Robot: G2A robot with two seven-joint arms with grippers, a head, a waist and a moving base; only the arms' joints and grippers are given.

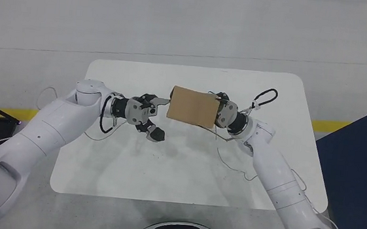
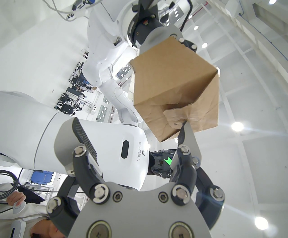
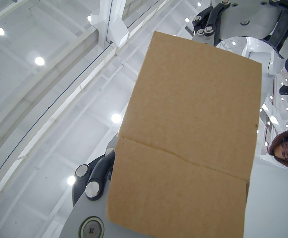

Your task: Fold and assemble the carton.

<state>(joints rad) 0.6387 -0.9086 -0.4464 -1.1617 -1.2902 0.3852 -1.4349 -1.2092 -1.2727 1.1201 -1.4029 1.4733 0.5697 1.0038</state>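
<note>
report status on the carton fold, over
Right gripper shut on carton, held off the table. Left gripper open, one fingertip at its end flap. Nothing blocking.

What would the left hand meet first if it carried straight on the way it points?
Probably the carton: the open left hand points at it, one fingertip at its flap.

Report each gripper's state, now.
Left gripper: open, one fingertip touching the carton.
Right gripper: shut on the carton, holding it up.
</note>
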